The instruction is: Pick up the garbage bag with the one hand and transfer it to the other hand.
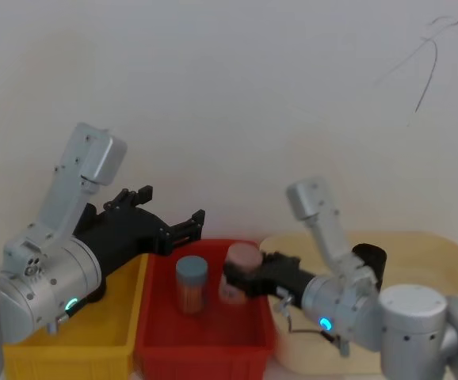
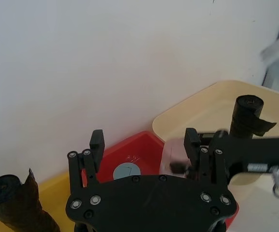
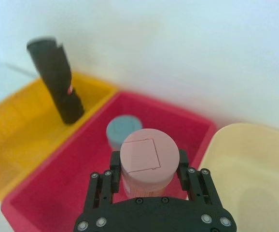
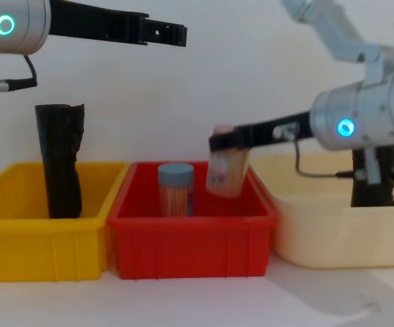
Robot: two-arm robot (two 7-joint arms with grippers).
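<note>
My left gripper (image 1: 173,207) has its jaws apart with nothing between them. My right gripper (image 3: 148,162) has its jaws clamped on the sides of a pink-lidded jar (image 4: 225,174), held tilted and partly lifted within the red bin (image 4: 190,252). Just beside those right jaws, towards my left ones, 1 blue-lidded jar (image 4: 175,187) stands upright in that bin. My left jaws hang high above the edge where the red bin meets the yellow bin (image 4: 40,252). Below and outboard of them a second black roll (image 4: 59,163), with a loose pointed flap at its top, stands in the yellow bin. The garbage bag (image 2: 248,113) stands upright in the cream tray (image 4: 333,238), well apart from my left jaws and beyond my right ones, close by my right forearm. I see 3 risks: the flapped roll lies nearer my free jaws and could be taken by mistake; reaching across for the bag could strike my right arm; and the receiving jaws are full, so no handover can be accepted until the tilted jar is set down without slipping.
</note>
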